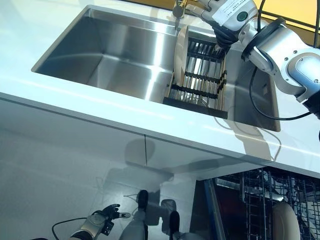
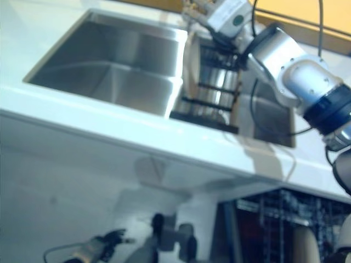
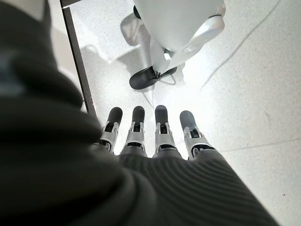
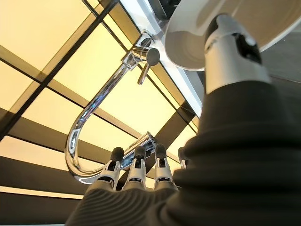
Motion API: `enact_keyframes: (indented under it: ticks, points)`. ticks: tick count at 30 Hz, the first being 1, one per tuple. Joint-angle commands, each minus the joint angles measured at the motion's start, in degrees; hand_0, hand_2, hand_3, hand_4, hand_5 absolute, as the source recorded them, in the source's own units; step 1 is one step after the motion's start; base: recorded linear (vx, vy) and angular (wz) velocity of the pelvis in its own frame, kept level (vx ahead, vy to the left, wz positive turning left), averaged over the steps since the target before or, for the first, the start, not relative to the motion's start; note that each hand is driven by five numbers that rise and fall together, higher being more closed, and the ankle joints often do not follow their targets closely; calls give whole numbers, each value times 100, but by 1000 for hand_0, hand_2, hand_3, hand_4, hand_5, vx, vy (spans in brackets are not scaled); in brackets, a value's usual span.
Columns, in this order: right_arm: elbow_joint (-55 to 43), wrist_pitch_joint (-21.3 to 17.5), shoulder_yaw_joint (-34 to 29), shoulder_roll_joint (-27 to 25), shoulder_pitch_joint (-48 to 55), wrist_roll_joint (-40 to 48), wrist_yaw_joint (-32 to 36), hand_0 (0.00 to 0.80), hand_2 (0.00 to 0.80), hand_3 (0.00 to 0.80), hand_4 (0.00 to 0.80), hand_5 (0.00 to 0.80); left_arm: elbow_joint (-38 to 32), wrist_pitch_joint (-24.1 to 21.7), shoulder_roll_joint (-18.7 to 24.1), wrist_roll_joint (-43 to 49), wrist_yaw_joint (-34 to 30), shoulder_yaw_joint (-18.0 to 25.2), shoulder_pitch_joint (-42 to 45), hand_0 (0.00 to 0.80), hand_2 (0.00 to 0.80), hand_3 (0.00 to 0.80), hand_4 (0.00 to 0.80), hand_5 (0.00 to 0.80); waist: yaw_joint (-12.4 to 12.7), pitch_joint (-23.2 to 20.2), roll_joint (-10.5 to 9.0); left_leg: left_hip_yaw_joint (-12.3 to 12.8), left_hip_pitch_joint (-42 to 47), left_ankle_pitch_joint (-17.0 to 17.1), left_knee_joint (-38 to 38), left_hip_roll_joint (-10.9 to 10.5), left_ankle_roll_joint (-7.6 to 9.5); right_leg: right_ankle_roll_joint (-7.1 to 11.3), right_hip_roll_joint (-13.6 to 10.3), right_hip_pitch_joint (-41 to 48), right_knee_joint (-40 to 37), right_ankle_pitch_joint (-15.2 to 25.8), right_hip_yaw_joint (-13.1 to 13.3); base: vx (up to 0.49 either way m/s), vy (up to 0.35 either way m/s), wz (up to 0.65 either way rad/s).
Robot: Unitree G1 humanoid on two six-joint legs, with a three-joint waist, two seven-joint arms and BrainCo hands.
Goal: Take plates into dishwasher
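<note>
Now the right hand (image 4: 188, 155) reaches the plate (image 1: 179, 52) in the rack (image 1: 200, 75), fingers straight, thumb not yet touching it; grasp comes next. Left hand (image 3: 155, 141) hangs open.

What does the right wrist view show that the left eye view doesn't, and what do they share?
Only the right wrist view shows the faucet's whole curved spout against yellow panels, and the right hand's straight fingers next to the spout, with the thumb in front of the plate. Only the left eye view shows the sink, the dish rack in it, the dishwasher rack below, and the left hand hanging low. Both share the plate and the right hand.
</note>
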Motion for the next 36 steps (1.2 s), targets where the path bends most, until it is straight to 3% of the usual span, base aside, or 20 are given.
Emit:
enact_keyframes:
  ticks: [1,7,14,36]
  points:
    - [70,115,-75,-109,-264,79,-43,0,0,0,0,0,216,-337,23,-538,-155,215,17,0,0,0,0,0,143,-226,-252,548,598,-1061,-15,-46,68,347,-140,-641,111,195,-61,45,-15,4]
    - [-64,65,-135,-279,-147,47,-38,0,0,0,0,0,140,-272,130,-1312,-152,722,221,0,0,0,0,0,188,-116,-139,480,496,-1005,-15,-61,52,318,-146,-706,107,193,-102,12,-3,1]
    - [-111,142,141,-336,-348,149,113,0,0,0,0,0,140,-391,204,-1644,-42,997,483,0,0,0,0,0,237,28,0,338,361,-880,-15,-84,18,261,-153,-790,132,183,-146,0,0,0]
    - [-161,166,231,-388,-416,12,251,0,0,0,0,0,41,-433,102,-1802,-228,842,716,0,0,0,0,0,349,216,81,157,241,-781,-15,-103,17,216,-235,-841,158,185,-347,17,1,7]
